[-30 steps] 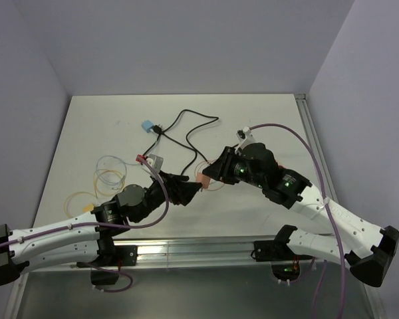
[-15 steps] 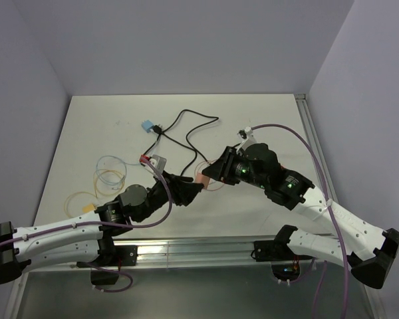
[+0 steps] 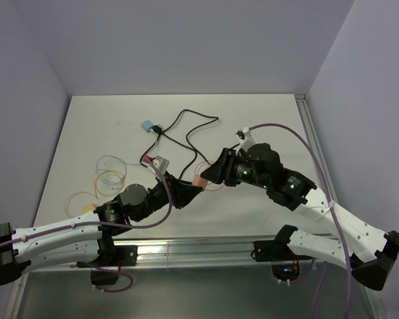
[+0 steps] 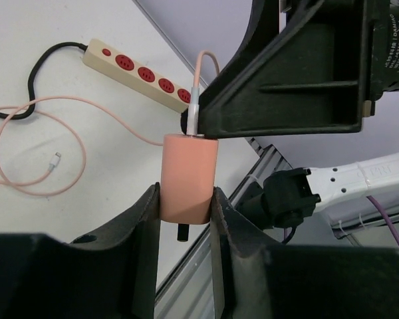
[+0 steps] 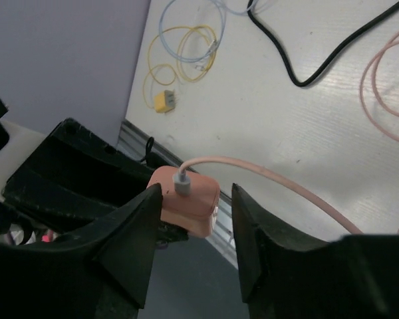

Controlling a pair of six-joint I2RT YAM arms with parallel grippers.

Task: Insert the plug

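Note:
The plug (image 4: 188, 176) is a pink block held in the air above the table's near edge, with a black prong under it and a thin pink cable (image 4: 26, 133) running from its top. My left gripper (image 4: 184, 206) is shut on its sides. My right gripper (image 5: 193, 206) stands open around its top end (image 5: 186, 199); one finger is close against it and the other stands apart. In the top view the plug (image 3: 199, 181) sits between the left gripper (image 3: 193, 189) and the right gripper (image 3: 207, 174). A beige power strip (image 4: 139, 66) with red sockets lies on the table behind.
A black cord (image 3: 186, 126) winds across the table's middle to a blue adapter (image 3: 147, 125). Yellow and pale blue cable coils (image 3: 108, 174) lie at the left, with a yellow adapter (image 5: 165, 100). The metal rail (image 3: 186, 249) runs along the table's near edge.
The left gripper has closed on the pink plug. The right gripper's jaws, shut on it before, have parted. Both arms have barely shifted.

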